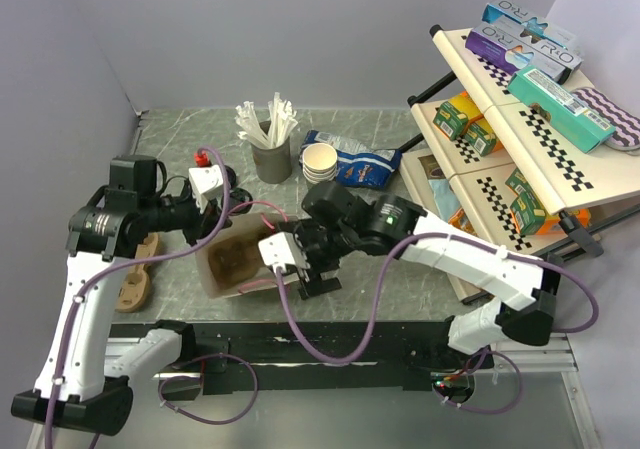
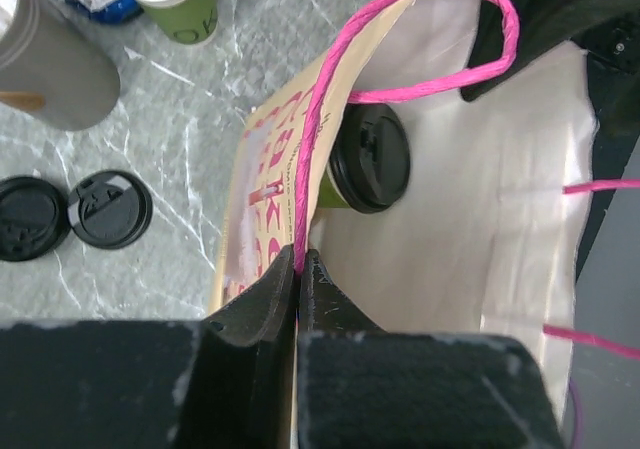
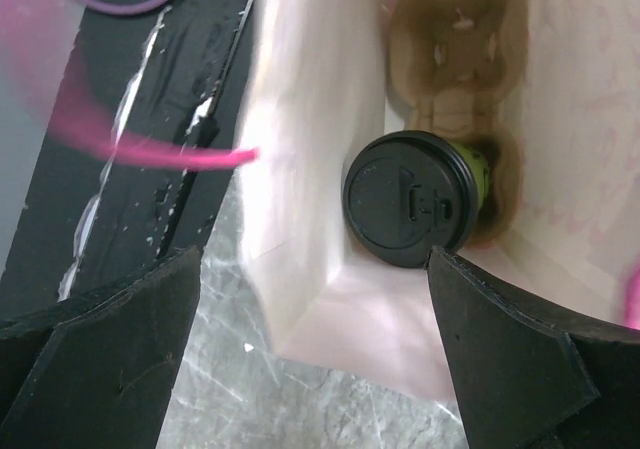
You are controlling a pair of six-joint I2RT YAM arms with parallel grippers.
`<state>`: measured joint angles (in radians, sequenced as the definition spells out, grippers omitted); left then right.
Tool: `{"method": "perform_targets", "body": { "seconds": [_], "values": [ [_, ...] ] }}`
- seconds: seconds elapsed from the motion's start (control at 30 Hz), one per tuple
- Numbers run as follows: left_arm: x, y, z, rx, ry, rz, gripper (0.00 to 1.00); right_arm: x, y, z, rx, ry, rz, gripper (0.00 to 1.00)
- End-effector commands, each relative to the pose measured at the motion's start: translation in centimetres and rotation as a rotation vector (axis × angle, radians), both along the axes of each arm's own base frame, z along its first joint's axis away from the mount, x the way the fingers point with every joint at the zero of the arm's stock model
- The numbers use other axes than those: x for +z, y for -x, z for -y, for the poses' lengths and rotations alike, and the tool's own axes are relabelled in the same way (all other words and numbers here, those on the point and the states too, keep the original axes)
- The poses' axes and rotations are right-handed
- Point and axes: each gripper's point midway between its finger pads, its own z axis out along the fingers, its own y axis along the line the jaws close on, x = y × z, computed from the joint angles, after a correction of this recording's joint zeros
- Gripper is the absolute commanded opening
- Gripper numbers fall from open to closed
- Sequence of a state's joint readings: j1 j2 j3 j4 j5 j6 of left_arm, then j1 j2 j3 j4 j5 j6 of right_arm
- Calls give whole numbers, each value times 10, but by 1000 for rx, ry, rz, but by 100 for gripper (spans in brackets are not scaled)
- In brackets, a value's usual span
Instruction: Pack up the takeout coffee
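A: Where's the takeout coffee [image 3: 410,212]?
B: Inside the paper bag [image 2: 470,229], black lid facing the bag's mouth, up against the cardboard cup carrier [image 3: 455,29]. Can't tell if it's seated in a slot.
A: Left gripper [image 2: 298,269]?
B: Pinched tight on the bag's pink handle [image 2: 312,129], right at the rim.
A: Right gripper [image 3: 312,269]?
B: Fingers spread wide at the bag's opening w/ nothing in them. Coffee shows btwn them in the wrist view, untouched.
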<state>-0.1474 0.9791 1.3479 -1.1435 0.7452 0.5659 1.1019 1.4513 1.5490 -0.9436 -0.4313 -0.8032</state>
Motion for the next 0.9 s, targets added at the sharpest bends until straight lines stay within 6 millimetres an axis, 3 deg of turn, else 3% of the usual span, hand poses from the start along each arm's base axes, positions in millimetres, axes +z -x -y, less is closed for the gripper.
{"method": "perform_targets", "body": {
  "seconds": [0.0, 0.33, 0.4, 0.43, 0.57, 0.7, 0.87],
  "values": [
    [18, 8, 11, -86, 56, 143, 1, 18, 11, 5, 46, -76, 100, 100],
    [26, 18, 13, -106, 73, 222, 1, 27, 14, 10, 62, -137, 153, 100],
    [26, 20, 13, -103, 77, 233, 1, 49, 16, 19, 59, -231, 223, 100],
    [27, 23, 12, -102, 81, 243, 1, 43, 15, 26, 63, -227, 246, 100],
    [26, 33, 16, -130, 107, 260, 1, 57, 18, 52, 68, -272, 341, 100],
    [14, 43, 17, -162, 117, 286, 1, 62, 2, 60, -9, -307, 425, 100],
    [9, 52, 16, -203, 92, 355, 1, 58, -25, 54, -146, -299, 397, 100]
  ]
}}
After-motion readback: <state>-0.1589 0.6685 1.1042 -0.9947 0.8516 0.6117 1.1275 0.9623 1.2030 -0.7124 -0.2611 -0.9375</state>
